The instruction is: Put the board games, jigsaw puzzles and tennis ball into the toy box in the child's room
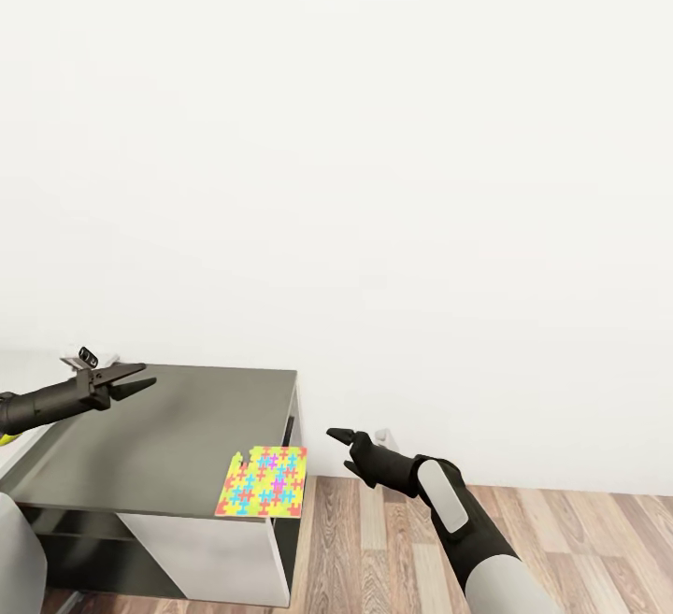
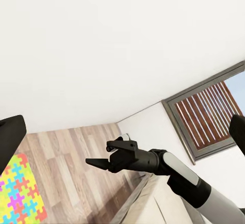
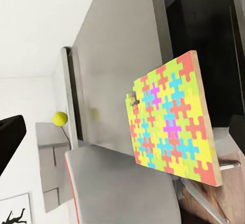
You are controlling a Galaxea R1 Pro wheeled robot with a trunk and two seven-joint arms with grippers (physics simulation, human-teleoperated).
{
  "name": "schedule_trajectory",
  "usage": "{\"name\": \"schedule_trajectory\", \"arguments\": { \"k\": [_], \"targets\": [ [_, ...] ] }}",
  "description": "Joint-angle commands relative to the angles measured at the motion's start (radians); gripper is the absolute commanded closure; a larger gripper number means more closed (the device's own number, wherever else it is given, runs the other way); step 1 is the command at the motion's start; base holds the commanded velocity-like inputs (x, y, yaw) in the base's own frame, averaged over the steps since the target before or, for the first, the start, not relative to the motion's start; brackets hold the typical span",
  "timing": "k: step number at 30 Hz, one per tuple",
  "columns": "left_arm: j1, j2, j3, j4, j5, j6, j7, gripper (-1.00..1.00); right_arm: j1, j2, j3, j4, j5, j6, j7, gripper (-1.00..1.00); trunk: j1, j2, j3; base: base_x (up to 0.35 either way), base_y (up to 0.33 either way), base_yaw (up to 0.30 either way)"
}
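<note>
One jigsaw puzzle (image 1: 263, 481), a bright sheet of yellow, pink, green and blue pieces, lies at the front right corner of the table's low dark grey side unit (image 1: 168, 436), slightly overhanging the edge. In the right wrist view the puzzle (image 3: 171, 124) is close and the tennis ball (image 3: 60, 118) is a small yellow-green ball beyond the unit's far end. My left gripper (image 1: 136, 380) hovers open and empty over the unit's back left. My right gripper (image 1: 342, 448) is open and empty, over the floor just right of the puzzle; it also appears in the left wrist view (image 2: 102, 153).
A plain white wall (image 1: 374, 175) stands close behind the unit. Wooden floor (image 1: 374, 539) lies to the right. A pale grey rounded object (image 3: 117, 188) with a red edge sits by the unit's front. A window with brown blinds (image 2: 204, 114) is on a side wall.
</note>
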Motion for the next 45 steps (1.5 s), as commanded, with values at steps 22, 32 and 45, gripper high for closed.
{"name": "schedule_trajectory", "arguments": {
  "k": [22,32,45],
  "targets": [
    [-0.001,0.001,-0.006,0.001,0.006,0.011,-0.002,-1.00,-0.002,-0.007,-0.004,-0.010,0.005,-0.011,-0.026,-1.00,0.085,-0.156,-0.071,0.000,0.000,0.000],
    [-0.001,0.001,-0.006,0.000,0.006,0.013,-0.001,-1.00,-0.002,-0.009,-0.006,-0.011,0.001,-0.005,-0.060,-1.00,0.123,-0.226,-0.102,0.000,0.000,0.000],
    [-0.059,-0.017,-0.003,-0.191,-0.025,0.213,0.174,-1.00,-0.005,-0.012,-0.006,-0.011,0.000,0.014,-0.052,-1.00,0.173,-0.317,-0.143,0.000,0.000,0.000]
  ]
}}
